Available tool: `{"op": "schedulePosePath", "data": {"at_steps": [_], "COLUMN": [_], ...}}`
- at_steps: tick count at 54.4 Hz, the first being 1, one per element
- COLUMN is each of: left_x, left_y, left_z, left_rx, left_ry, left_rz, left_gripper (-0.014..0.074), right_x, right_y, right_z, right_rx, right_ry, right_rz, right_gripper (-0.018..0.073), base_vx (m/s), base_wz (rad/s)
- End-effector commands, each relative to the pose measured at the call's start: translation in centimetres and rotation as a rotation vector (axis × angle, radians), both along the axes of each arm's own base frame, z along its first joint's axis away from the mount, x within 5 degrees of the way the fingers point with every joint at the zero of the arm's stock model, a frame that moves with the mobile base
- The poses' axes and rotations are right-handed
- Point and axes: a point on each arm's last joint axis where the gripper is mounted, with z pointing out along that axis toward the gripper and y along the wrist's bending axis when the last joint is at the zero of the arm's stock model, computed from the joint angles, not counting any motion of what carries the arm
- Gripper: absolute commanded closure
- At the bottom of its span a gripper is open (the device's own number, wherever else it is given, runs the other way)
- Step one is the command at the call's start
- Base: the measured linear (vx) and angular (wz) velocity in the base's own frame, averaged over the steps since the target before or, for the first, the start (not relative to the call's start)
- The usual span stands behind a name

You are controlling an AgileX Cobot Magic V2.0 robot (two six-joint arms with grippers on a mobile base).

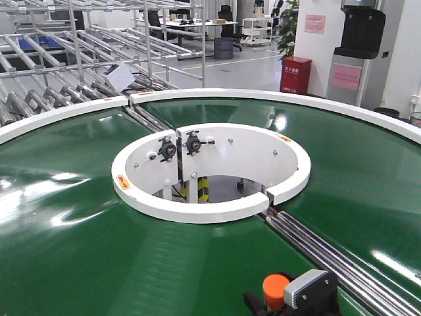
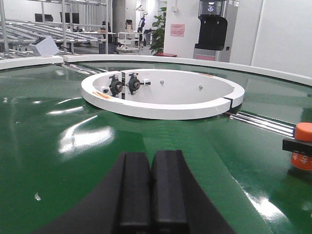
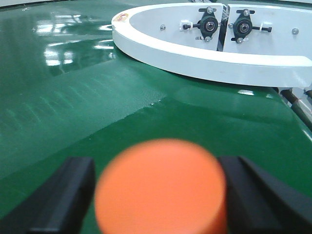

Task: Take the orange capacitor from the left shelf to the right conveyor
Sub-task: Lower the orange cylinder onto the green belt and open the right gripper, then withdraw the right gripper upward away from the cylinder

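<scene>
1. The right gripper (image 3: 158, 195) is sitting nearest, its black jaws standing either side of the orange capacitor (image 3: 161, 187) and holding it upright.
2. The capacitor is hanging just over the right conveyor (image 1: 79, 250), at the belt's near edge, beside the steel rollers (image 1: 329, 253).
3. The left gripper (image 2: 150, 190) is hovering low over the green belt, fingers pressed together, holding nothing.
4. Farther off, the white central well (image 1: 210, 172) is sitting mid-ring.
5. Roller racks (image 1: 59, 79) are standing behind.
</scene>
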Motion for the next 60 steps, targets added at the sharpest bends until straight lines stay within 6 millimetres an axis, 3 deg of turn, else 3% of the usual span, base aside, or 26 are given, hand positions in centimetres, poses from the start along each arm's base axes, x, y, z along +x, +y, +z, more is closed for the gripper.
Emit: {"op": "schedulePosePath", "data": {"at_steps": [1,21,32,43,50,60], "left_x": [-0.2,-0.2,-0.2,-0.2,-0.2,-0.2], "left_y": [0.1,0.1,0.1,0.1,0.1,0.1], "left_z": [1.8,1.8,1.8,1.8,1.8,1.8], "left_rx": [-0.037,-0.037,-0.037,-0.037,-0.037,-0.037], "left_ry": [-0.111,-0.111,-0.111,-0.111,-0.111,-0.111], "left_rz": [-0.005,-0.005,-0.005,-0.005,-0.005,-0.005], "left_gripper": [0.0603,0.0603,0.0603,0.0603,0.0603,0.0603], "right_x": [0.6,0.5,0.3,-0.4,-1.7,-6.4], "right_y": [0.0,0.0,-0.3,-0.5,-0.8,-1.5], "right_z": [3.0,4.8,7.0,10.5,13.4,16.7], "right_rx": [0.075,0.115,0.125,0.119,0.114,0.145], "right_ry": [-0.171,-0.216,-0.272,-0.331,-0.336,-0.283], "right_rz": [0.004,0.004,-0.021,-0.029,-0.031,0.022], "right_gripper": [-0.0132,-0.0132,-0.0105,-0.0056,0.0076,0.0491], "base_vx": [0.00,0.00,0.00,0.00,0.00,0.00], "base_wz": [0.00,0.00,0.00,0.00,0.00,0.00]}}
